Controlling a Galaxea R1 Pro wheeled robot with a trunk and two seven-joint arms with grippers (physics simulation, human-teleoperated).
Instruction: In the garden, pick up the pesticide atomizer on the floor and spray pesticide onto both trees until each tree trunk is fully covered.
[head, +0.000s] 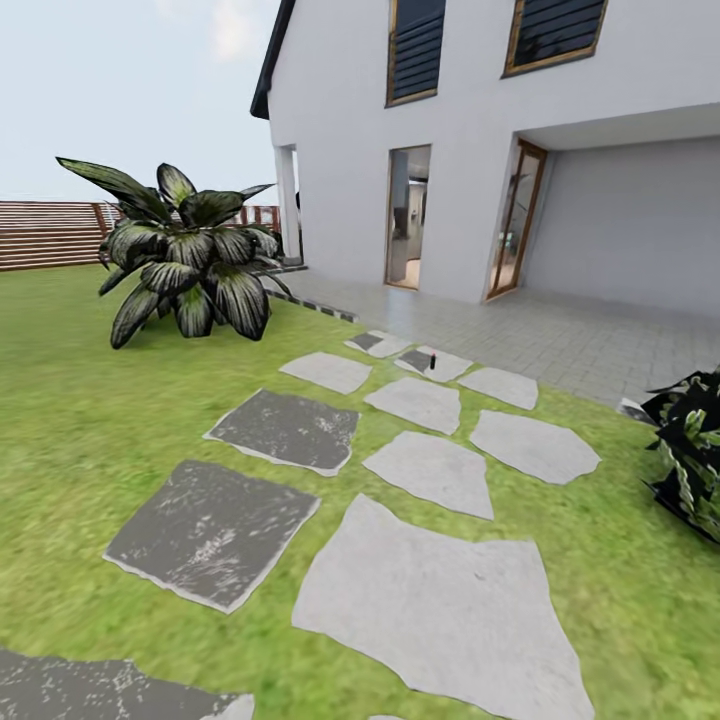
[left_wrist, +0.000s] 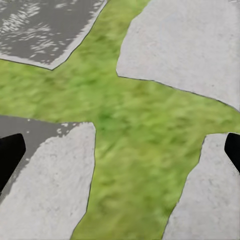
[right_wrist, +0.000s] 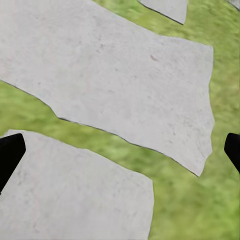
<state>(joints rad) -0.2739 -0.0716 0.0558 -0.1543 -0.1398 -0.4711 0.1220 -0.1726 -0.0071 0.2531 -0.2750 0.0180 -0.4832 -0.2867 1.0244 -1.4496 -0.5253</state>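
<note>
Pesticide atomizer: small dark upright object w/ a red spot, standing on a pale stepping stone at the far end of the stone path, near the patio edge in front of the white house (too small to resolve shape or nozzle). Left gripper: fingertips spread wide, empty, above lawn between slabs. Right gripper: same, released, over pale slabs. Broad-leaf plant left; second plant cut off at right edge.
</note>
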